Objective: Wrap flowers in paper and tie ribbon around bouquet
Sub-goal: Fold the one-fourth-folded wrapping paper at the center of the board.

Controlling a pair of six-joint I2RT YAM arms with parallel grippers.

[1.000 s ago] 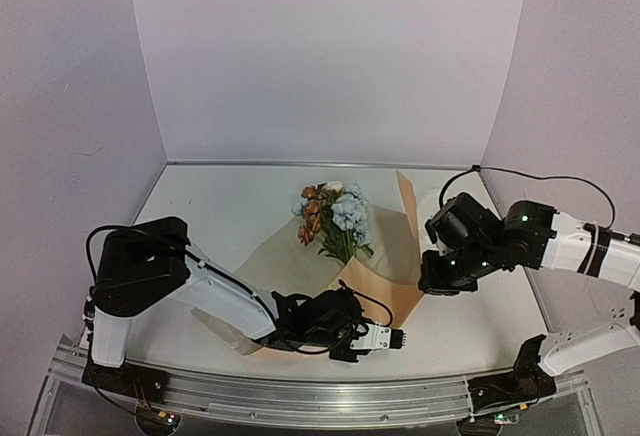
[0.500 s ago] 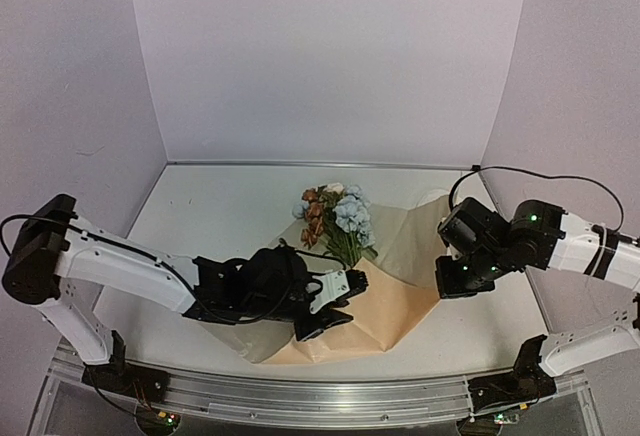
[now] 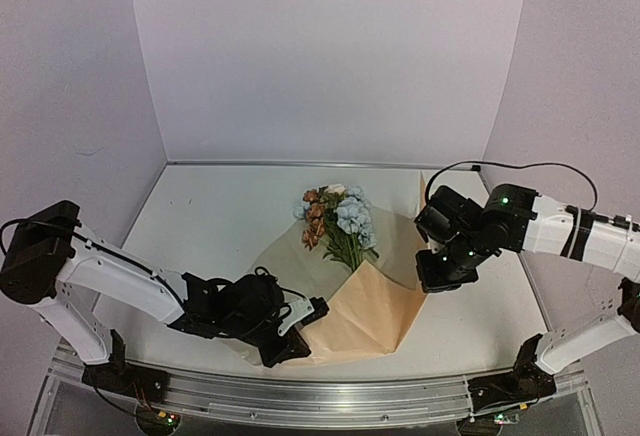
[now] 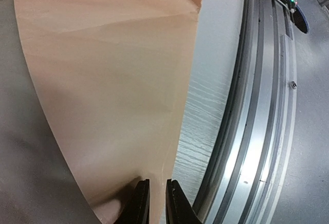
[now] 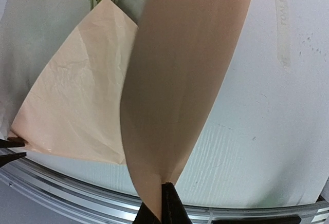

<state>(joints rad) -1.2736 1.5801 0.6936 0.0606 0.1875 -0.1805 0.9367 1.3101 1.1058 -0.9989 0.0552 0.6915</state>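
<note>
Wrapping is judged to be under way but far from finished. Flowers [image 3: 335,221] are laid at the middle of the table [image 3: 215,216], heads toward the far edge. Their stems are covered by a fold of the paper [image 3: 365,308] that reaches almost to the near edge, and a grey-green sheet [image 3: 278,258] is seen beneath. No closed cone has been formed yet. The ribbon [image 5: 281,26] is left loose and flat on the table, apart from the paper, so both the rolling and the tying remain to be done.

The right pincer [image 5: 162,204] is pressed together on a tip of the paper, and a long flap is held up off the table toward the right edge. The left pincer [image 4: 154,203] is placed at the paper's near edge, its fingers a narrow gap apart around that edge. Whether the sheet is truly pinched cannot be told.

Compared with a second ago, the left pincer has been brought from the right of the fold round to its left end. Half a second ago the right flap was already held up by the right pincer; since then the paper has barely changed.
</note>
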